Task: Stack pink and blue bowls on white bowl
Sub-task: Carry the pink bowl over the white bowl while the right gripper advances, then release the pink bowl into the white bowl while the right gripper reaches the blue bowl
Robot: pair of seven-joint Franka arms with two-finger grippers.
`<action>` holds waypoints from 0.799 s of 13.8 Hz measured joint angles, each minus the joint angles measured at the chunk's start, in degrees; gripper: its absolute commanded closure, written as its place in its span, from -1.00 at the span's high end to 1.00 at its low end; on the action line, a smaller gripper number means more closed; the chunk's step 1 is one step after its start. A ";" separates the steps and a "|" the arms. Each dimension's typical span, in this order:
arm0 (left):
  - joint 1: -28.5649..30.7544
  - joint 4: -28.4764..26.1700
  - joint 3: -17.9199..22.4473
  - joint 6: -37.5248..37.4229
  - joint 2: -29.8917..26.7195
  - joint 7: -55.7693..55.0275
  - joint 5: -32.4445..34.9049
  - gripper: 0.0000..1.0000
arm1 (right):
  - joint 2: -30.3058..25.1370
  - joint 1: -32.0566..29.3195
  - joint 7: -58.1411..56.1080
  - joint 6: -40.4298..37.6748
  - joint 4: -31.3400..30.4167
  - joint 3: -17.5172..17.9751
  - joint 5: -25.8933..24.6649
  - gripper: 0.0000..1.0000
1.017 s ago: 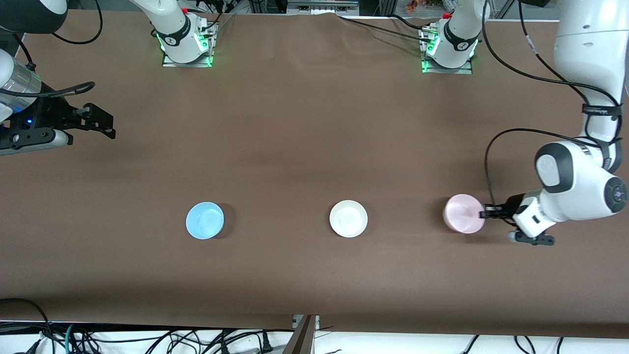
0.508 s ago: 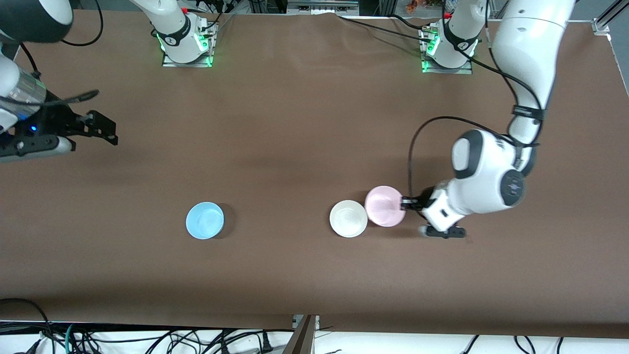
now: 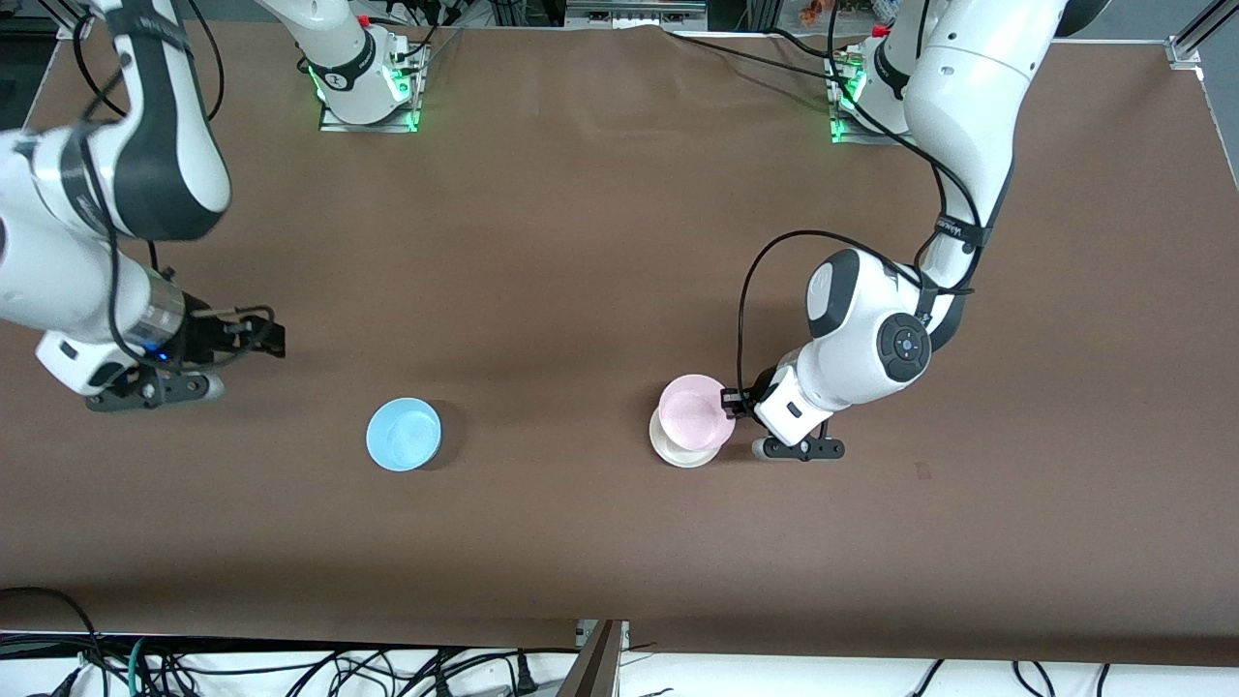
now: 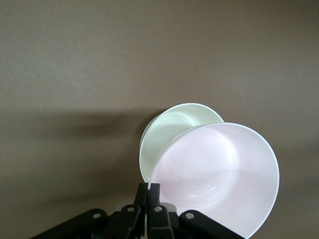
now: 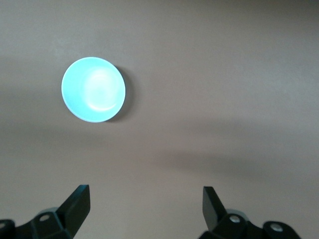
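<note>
My left gripper [image 3: 733, 402] is shut on the rim of the pink bowl [image 3: 695, 413] and holds it tilted, partly over the white bowl [image 3: 681, 452], which sits on the table. In the left wrist view the fingers [image 4: 148, 191] pinch the pink bowl's [image 4: 219, 174] rim, and the white bowl [image 4: 172, 128] shows under it. The blue bowl [image 3: 404, 435] sits on the table toward the right arm's end; it also shows in the right wrist view [image 5: 93, 89]. My right gripper [image 3: 263, 336] is open and empty, over bare table toward the right arm's end from the blue bowl.
The brown table cover [image 3: 600, 242] is bare around the bowls. The two arm bases [image 3: 363, 82] stand along the table's edge farthest from the front camera. Cables hang below the table's near edge [image 3: 290, 668].
My left gripper has carried the pink bowl from the left arm's end of the table to over the white bowl. My right arm has moved toward the blue bowl.
</note>
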 measured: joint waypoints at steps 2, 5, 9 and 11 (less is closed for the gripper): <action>-0.57 0.07 -0.01 1.14 0.78 -0.05 0.00 -1.00 | 0.45 0.64 0.00 1.50 0.04 0.30 0.01 0.99; -0.99 0.12 -0.02 2.37 1.58 -0.09 0.00 -1.00 | 0.45 1.91 0.07 1.63 0.21 0.47 0.01 0.99; -1.10 0.15 -0.02 2.62 1.84 -0.09 0.48 -1.00 | 1.01 1.76 0.07 1.71 0.08 0.41 0.01 0.99; -1.10 0.15 -0.02 2.63 2.03 -1.12 2.03 -1.00 | 1.92 1.75 0.07 2.65 0.05 0.41 0.89 0.99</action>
